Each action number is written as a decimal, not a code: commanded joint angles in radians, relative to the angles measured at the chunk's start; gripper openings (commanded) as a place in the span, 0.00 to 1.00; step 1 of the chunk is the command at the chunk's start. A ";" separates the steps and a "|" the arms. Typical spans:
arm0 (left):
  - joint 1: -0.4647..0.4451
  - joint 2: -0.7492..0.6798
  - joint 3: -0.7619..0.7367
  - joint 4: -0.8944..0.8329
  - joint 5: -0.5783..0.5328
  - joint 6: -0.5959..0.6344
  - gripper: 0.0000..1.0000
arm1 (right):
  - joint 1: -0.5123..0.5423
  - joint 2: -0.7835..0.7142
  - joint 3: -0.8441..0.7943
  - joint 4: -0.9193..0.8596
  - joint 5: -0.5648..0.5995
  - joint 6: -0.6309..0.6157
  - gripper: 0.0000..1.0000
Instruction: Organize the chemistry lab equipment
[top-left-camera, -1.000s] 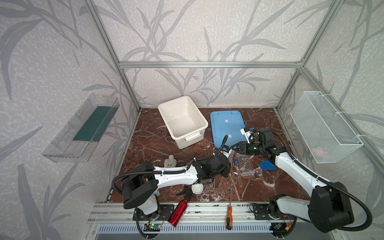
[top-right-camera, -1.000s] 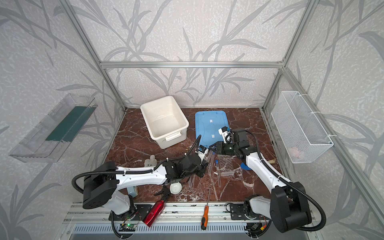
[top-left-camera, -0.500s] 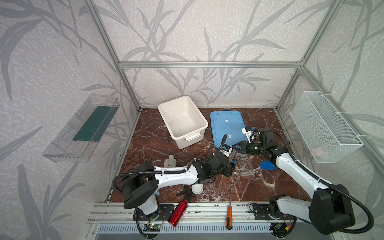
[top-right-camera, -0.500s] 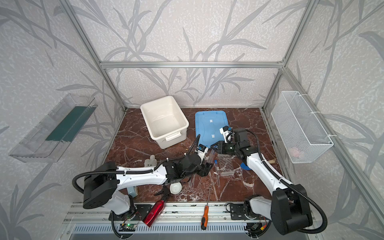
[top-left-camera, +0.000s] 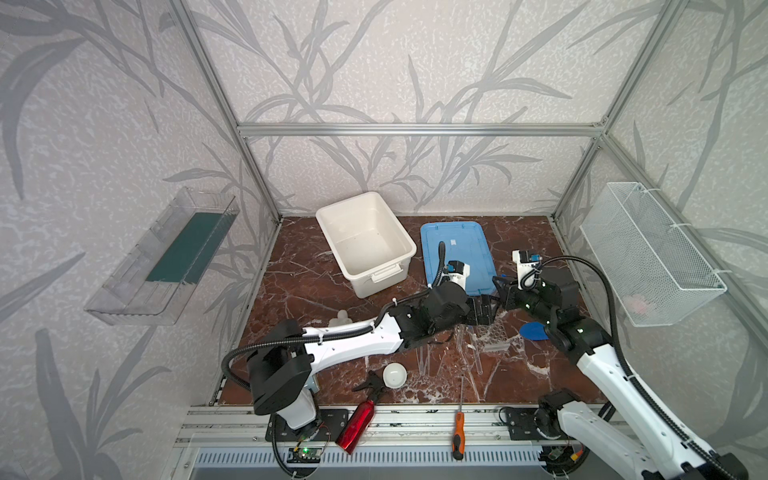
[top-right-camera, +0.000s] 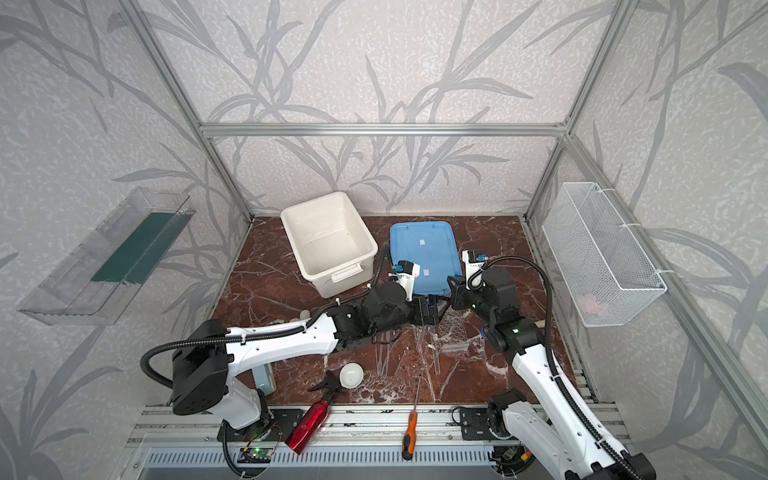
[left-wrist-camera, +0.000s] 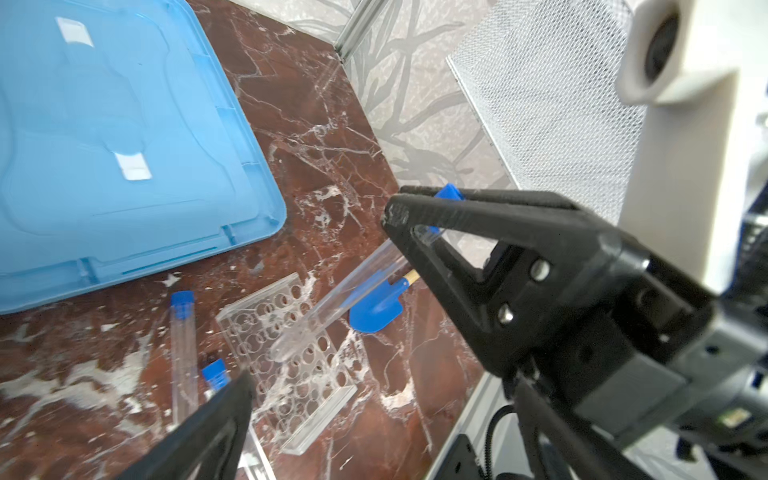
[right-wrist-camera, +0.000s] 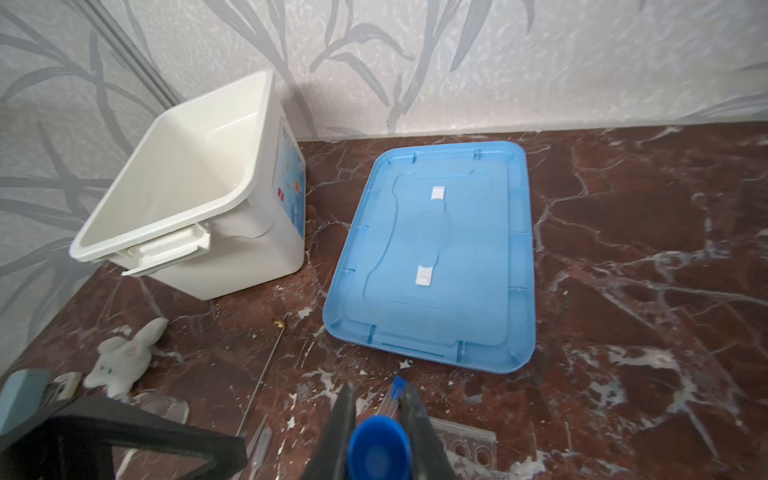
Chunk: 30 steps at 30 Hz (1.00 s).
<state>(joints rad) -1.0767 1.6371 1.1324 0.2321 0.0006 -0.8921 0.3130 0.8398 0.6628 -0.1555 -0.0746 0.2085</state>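
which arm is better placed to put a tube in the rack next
Right. The right gripper is shut on a blue-capped tube, which is tilted with its rounded end over the clear rack in the left wrist view. The left gripper is open and holds nothing.

The left arm (top-left-camera: 353, 353) rises from its base at the 7 o'clock edge of the worktop (top-left-camera: 316, 291) and stretches low, nearly flat, toward 2 o'clock. The left end effector (top-left-camera: 484, 311) hangs just past the middle with its jaws spread wide. The right arm (top-left-camera: 602, 365) climbs from 5 o'clock and bends at the elbow toward 10 o'clock. The right end effector (top-left-camera: 500, 291) faces the left one tip to tip, very near it. Its jaws are pinched on a blue-capped tube (left-wrist-camera: 345, 291) just below the cap.
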 joint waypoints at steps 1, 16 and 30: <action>0.017 0.054 0.014 0.117 0.056 -0.110 0.99 | 0.036 -0.005 -0.055 0.118 0.203 -0.048 0.19; -0.015 0.106 -0.002 0.058 -0.058 -0.140 0.99 | 0.054 -0.004 -0.172 0.257 0.303 -0.048 0.19; -0.033 0.135 -0.018 0.074 -0.068 -0.166 0.99 | 0.055 0.059 -0.234 0.353 0.316 -0.099 0.19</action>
<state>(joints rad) -1.0996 1.7809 1.1221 0.2897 -0.0540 -1.0489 0.3630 0.8795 0.4435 0.1349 0.2337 0.1184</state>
